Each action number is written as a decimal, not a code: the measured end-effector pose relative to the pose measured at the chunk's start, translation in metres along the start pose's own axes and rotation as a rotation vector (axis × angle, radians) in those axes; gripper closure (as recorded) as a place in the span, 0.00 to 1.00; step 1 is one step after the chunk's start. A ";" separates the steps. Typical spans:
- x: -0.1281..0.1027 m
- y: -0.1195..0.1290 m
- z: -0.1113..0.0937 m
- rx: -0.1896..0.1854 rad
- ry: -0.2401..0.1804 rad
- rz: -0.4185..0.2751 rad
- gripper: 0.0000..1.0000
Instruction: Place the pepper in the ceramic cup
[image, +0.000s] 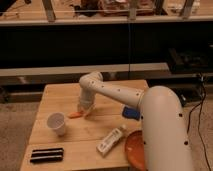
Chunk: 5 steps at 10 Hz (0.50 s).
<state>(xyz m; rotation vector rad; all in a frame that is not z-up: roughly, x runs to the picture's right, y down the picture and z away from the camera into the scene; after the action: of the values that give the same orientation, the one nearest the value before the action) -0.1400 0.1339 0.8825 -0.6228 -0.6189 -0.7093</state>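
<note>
One tool (86, 109) is reaching down to the wooden counter (60, 97), its tips meeting the pepper (75, 115); whether it is pinching, I cannot tell. One ceramic cup (56, 123) is standing just left. One white bottle (111, 140), one orange plate (134, 149), one blue object (131, 113) and one black case (46, 155) are lying around, none between.

I'm seeing a wooden table (55, 95) filling the lower left of the frame. Lying on it: the ceramic cup (56, 123) at left, the pepper (75, 115) just right of it under the gripper (84, 111), a white bottle (111, 141), an orange plate (135, 150) lower right, a black case (46, 155) bottom left, and a blue object (131, 113).
</note>
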 end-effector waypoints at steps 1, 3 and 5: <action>0.000 0.000 0.000 0.000 0.000 0.000 0.83; 0.000 0.000 0.000 0.000 0.000 0.000 0.61; 0.001 0.001 0.000 -0.001 0.000 0.001 0.45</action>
<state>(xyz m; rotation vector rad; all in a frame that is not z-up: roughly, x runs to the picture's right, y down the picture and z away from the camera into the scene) -0.1390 0.1342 0.8826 -0.6239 -0.6185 -0.7083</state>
